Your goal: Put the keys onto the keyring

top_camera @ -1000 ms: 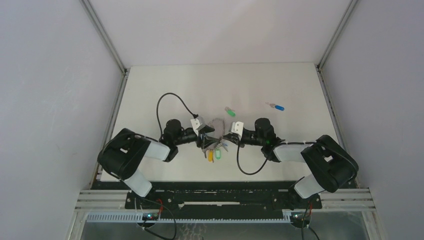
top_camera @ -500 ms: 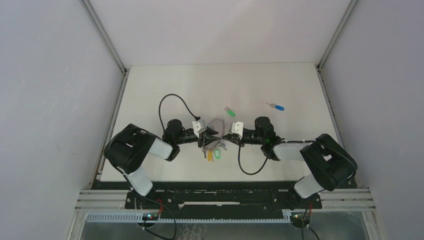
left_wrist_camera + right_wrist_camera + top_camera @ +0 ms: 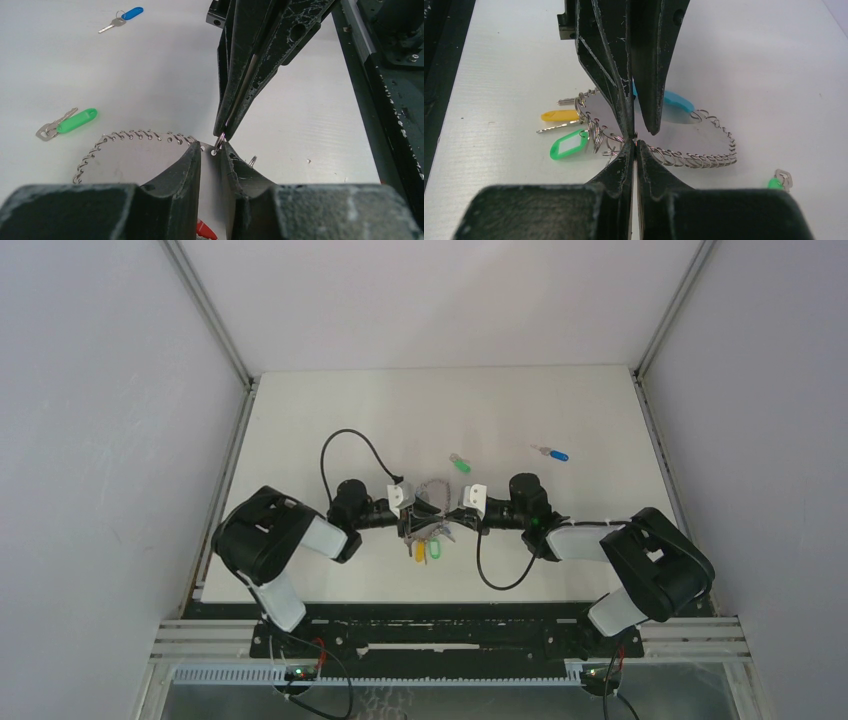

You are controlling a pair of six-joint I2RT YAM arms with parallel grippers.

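The keyring [image 3: 432, 489] is held up above mid table, a silver loop strung with many small rings [image 3: 135, 136], with a turquoise sleeve [image 3: 675, 100]. My left gripper [image 3: 419, 516] is closing on its thin flat part [image 3: 210, 165]. My right gripper [image 3: 446, 516] meets it tip to tip and is shut on a small ring [image 3: 218, 142] at the keyring's edge. A yellow-headed key [image 3: 558, 115] and a green tag [image 3: 569, 145] hang at the keyring. The green key [image 3: 75, 121] and the blue key [image 3: 123, 17] lie loose on the table beyond.
The white table [image 3: 330, 420] has side rails left and right. A black cable [image 3: 345, 445] loops behind the left wrist and another [image 3: 495, 575] in front of the right wrist. The green key [image 3: 460, 464] lies just behind the grippers.
The left gripper has shifted slightly right and inward, closing up tip to tip with the right gripper. The hanging tags have moved a little with the keyring.
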